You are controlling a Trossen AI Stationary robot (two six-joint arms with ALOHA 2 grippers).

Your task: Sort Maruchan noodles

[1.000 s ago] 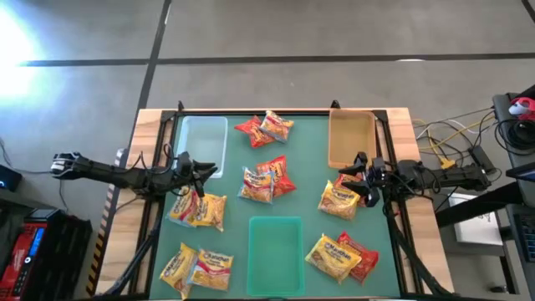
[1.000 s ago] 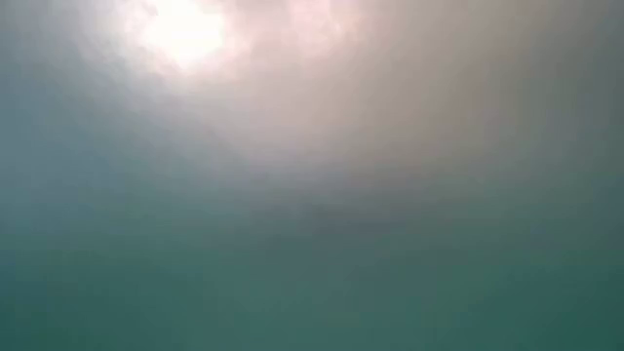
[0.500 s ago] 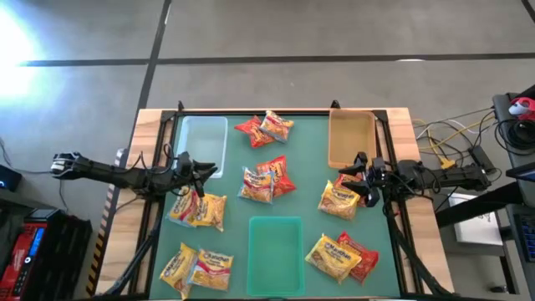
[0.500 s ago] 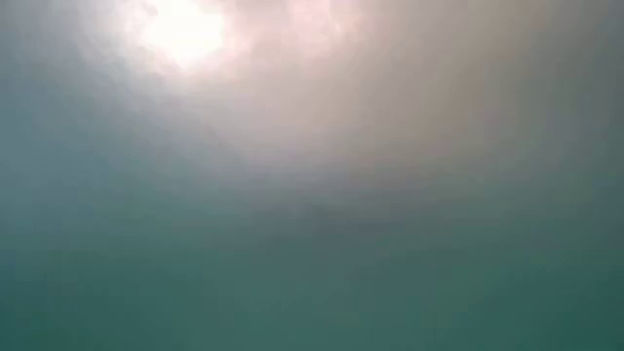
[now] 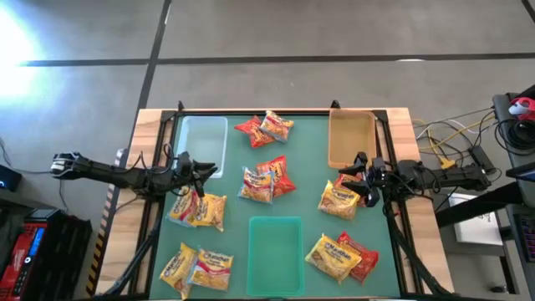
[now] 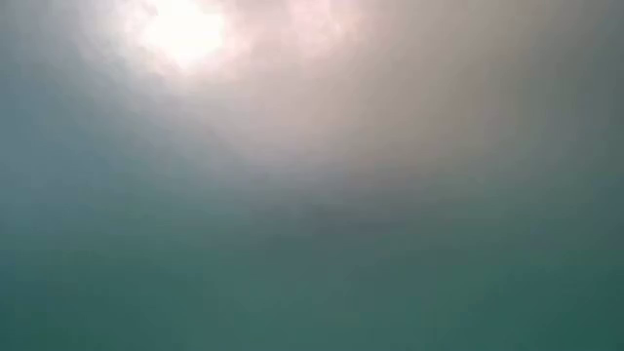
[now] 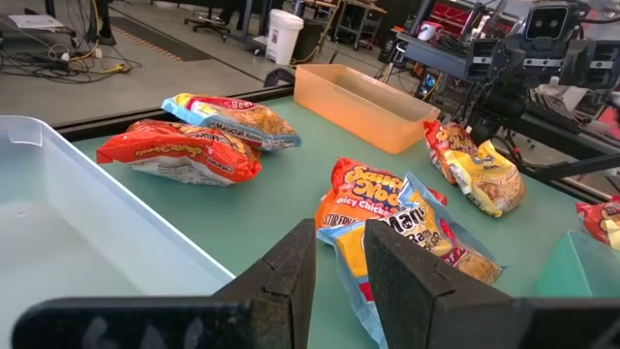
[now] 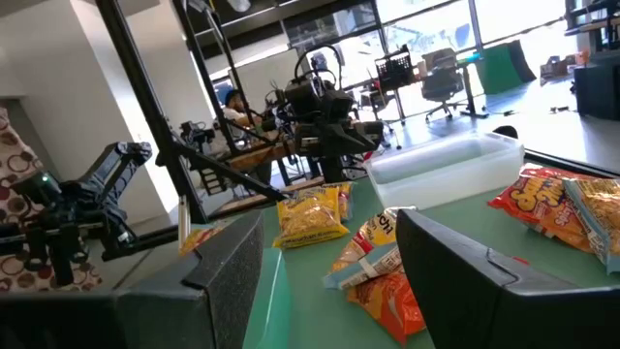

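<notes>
High view: Maruchan noodles (image 5: 272,176) scattered in loose clusters across green tabletop (image 5: 309,159); none inside clear tray (image 5: 203,139), tan tray (image 5: 350,138) or green tray (image 5: 275,251); all three trays look empty; sorting judged not yet begun. Left tool (image 5: 199,170) at left edge, just beside clear tray and above a yellow pair; right tool (image 5: 361,182) at right edge, near a yellow-and-red pile below tan tray.

Low view: only teal haze and glare; nothing legible.

Left wrist view: left tool (image 7: 339,267) with fingers narrowly parted, holding nothing; orange-and-white packet (image 7: 407,228) just ahead; red packet (image 7: 179,153) lying loose beside clear tray wall.

Right wrist view: right tool (image 8: 329,257) about half open, empty; packets on tabletop beyond.

Left to do, by judgement: every packet.
</notes>
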